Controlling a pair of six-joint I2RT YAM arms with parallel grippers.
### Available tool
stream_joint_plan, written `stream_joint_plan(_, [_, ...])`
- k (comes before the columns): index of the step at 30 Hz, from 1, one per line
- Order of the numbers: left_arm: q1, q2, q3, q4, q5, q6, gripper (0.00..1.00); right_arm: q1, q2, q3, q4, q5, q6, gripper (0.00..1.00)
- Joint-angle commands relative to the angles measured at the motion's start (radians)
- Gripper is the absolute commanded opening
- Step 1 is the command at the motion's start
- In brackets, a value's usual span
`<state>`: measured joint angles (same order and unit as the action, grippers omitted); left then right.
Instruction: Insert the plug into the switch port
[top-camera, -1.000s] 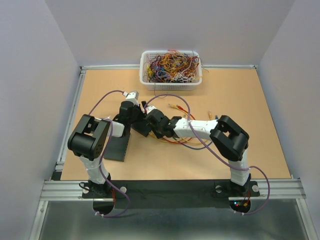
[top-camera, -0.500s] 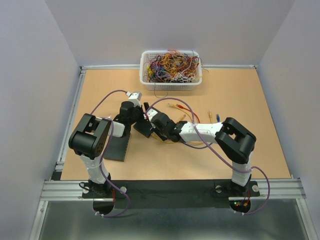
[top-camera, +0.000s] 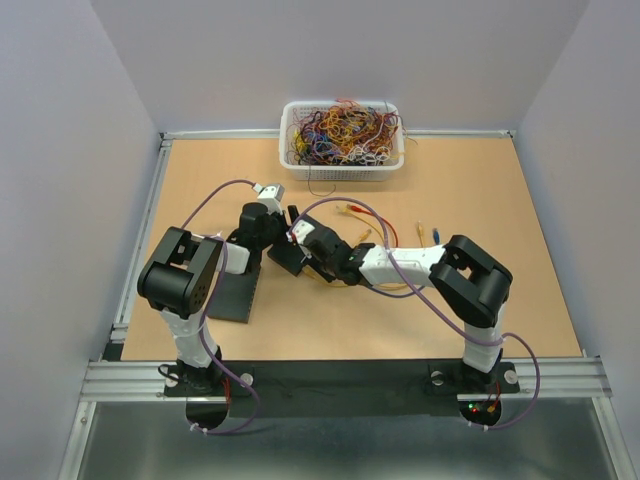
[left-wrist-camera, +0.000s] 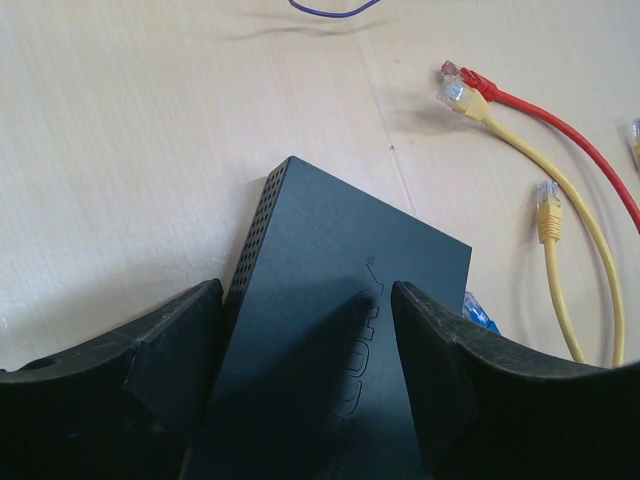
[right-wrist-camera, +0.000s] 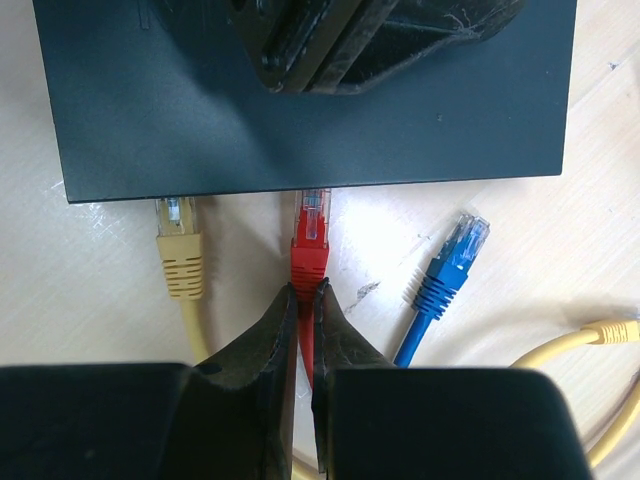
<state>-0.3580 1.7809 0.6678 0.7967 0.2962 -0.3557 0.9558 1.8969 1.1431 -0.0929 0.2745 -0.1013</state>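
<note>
The black network switch (left-wrist-camera: 330, 240) lies on the table and my left gripper (left-wrist-camera: 305, 300) is shut on it, one finger on each side. In the right wrist view the switch (right-wrist-camera: 300, 120) fills the top, with the left gripper's fingers (right-wrist-camera: 340, 40) on it. My right gripper (right-wrist-camera: 305, 290) is shut on the red cable just behind the red plug (right-wrist-camera: 311, 235). The plug's clear tip is at the switch's near edge; the port is hidden under that edge. In the top view both grippers, left (top-camera: 272, 243) and right (top-camera: 300, 240), meet at the switch (top-camera: 283, 257).
A beige plug (right-wrist-camera: 178, 250) sits at the switch's edge left of the red one, and a blue plug (right-wrist-camera: 445, 265) lies loose on the right. Loose red and yellow cables (left-wrist-camera: 548, 210) lie beyond the switch. A basket of wires (top-camera: 343, 135) stands at the back. A larger black box (top-camera: 232, 295) lies left.
The right arm turned its gripper a little, with the red plug already at the switch. Over the last half second it barely moved. The left arm stayed put.
</note>
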Motion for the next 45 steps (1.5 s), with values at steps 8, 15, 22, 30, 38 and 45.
stream_joint_plan(8, [-0.021,0.012,-0.011,-0.013,0.084,-0.011,0.77,-0.009,-0.068,0.061,0.085,-0.057,0.031,0.00])
stream_joint_plan(15, [-0.019,0.018,-0.010,-0.011,0.081,-0.015,0.76,-0.011,-0.104,0.083,0.085,-0.193,0.098,0.00])
stream_joint_plan(22, [-0.019,0.018,-0.008,-0.014,0.083,-0.014,0.75,-0.011,-0.065,0.093,0.085,-0.172,0.147,0.00])
stream_joint_plan(30, [-0.019,0.018,-0.014,-0.016,0.084,-0.023,0.75,-0.011,-0.007,0.089,0.085,-0.117,0.173,0.00])
stream_joint_plan(38, [-0.019,0.008,-0.039,-0.005,0.100,-0.045,0.75,-0.054,0.010,0.124,0.085,-0.106,0.146,0.00])
stream_joint_plan(45, [-0.019,0.015,-0.039,-0.001,0.101,-0.048,0.75,-0.074,0.019,0.168,0.085,-0.133,0.135,0.01])
